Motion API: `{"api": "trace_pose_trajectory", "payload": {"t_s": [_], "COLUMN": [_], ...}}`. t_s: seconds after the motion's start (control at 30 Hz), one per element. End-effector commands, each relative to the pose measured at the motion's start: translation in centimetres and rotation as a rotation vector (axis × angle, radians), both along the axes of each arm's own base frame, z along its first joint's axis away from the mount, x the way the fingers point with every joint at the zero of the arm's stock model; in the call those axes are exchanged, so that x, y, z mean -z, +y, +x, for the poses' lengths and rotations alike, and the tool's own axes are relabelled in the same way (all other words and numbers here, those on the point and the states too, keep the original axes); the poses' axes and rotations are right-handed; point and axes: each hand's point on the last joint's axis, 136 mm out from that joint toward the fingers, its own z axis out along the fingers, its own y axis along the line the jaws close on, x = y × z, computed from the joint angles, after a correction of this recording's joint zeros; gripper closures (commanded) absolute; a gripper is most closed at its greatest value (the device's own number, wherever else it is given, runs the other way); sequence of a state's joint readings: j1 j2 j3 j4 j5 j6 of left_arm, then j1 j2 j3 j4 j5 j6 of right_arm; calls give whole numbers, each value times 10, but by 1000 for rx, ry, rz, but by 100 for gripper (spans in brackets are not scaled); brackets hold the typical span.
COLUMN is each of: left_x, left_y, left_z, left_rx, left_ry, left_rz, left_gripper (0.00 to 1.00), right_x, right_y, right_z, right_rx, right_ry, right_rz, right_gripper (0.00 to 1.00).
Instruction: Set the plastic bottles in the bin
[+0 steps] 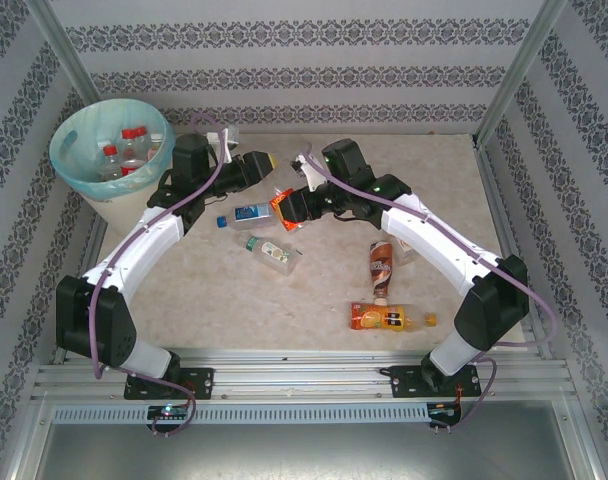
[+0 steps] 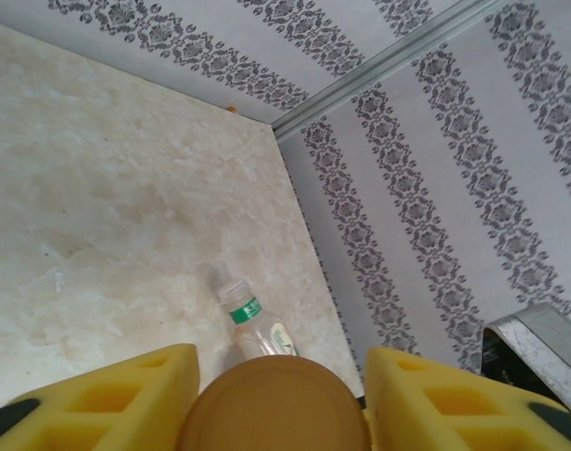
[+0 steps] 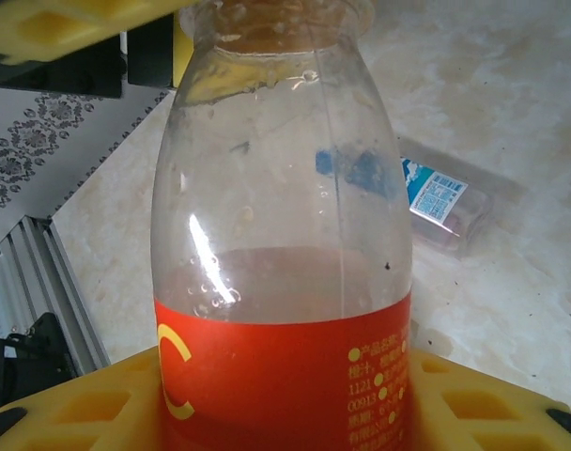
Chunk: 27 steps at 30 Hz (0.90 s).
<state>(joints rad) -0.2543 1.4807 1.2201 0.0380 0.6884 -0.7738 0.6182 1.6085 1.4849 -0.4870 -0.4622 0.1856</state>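
A clear plastic bottle with a red label [image 3: 281, 235] [image 1: 284, 205] is held off the pale marbled table [image 1: 184, 310] between the two arms, its long axis running from the right gripper [image 3: 285, 399] [image 1: 289, 208] towards the left gripper [image 2: 281, 404] [image 1: 269, 161], neck end pointing at the far left. The right yellow fingers [image 3: 492, 404] pinch its labelled lower body. The left yellow fingers [image 2: 107, 399] sit against both sides of its brown-orange cap [image 2: 271, 409], with no gap showing. A little reddish liquid lies in the lower part of the bottle. The round cream-white bin with a teal bag over its rim [image 1: 69, 130] stands at the far left corner and holds several clear bottles with red caps and labels [image 1: 134, 140]. On the table, a clear bottle with a blue label [image 1: 249, 215] lies left to right just beside the held one, blue cap to the left. A clear bottle with a green band [image 1: 269, 250] [image 2: 253, 324] lies slanted below it. A brown bottle [image 1: 382, 265] lies roughly near to far. An orange bottle [image 1: 389, 318] lies left to right, cap to the right.
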Motion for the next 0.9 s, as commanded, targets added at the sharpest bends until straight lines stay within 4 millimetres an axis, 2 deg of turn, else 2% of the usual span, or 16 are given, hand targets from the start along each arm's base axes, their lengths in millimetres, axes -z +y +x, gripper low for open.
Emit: {"api": "trace_pose_trajectory", "payload": {"t_s": [0.0, 0.1, 0.2, 0.3, 0.4, 0.47, 0.57, 0.67, 0.77, 0.87], "left_x": [-8, -11, -24, -59, -108, -140, -178, -211, -234, -242], "left_y": [-10, -9, -5, 9, 35, 61, 105, 157, 205, 250], "left_z": [-2, -4, -6, -7, -10, -11, -16, -29, -42, -49], "left_rx": [51, 54, 31, -27, -140, -237, -383, -564, -734, -880], "left_ry": [-39, -46, -80, -175, -304, -382, -472, -558, -602, -586], "left_rz": [-36, -35, -22, 29, 107, 136, 197, 368, 575, 715], "left_gripper": [65, 83, 86, 92, 100, 100, 100, 100, 100, 100], "right_x": [-15, -13, -15, -24, -37, -44, -54, -57, -50, -42], "right_y": [5, 4, 2, -3, -4, -5, -7, -12, -19, -23], "right_z": [-10, -10, -9, -7, -7, -8, -11, -15, -17, -20], "right_rx": [-38, -31, -12, 24, 22, 27, 22, 22, 35, 35], "right_ry": [-35, -31, -35, -61, -100, -119, -151, -182, -194, -194], "right_rz": [41, 39, 35, 35, 57, 72, 92, 90, 62, 41], "right_gripper": [51, 49, 40, 22, 9, 2, 2, 2, 2, 2]}}
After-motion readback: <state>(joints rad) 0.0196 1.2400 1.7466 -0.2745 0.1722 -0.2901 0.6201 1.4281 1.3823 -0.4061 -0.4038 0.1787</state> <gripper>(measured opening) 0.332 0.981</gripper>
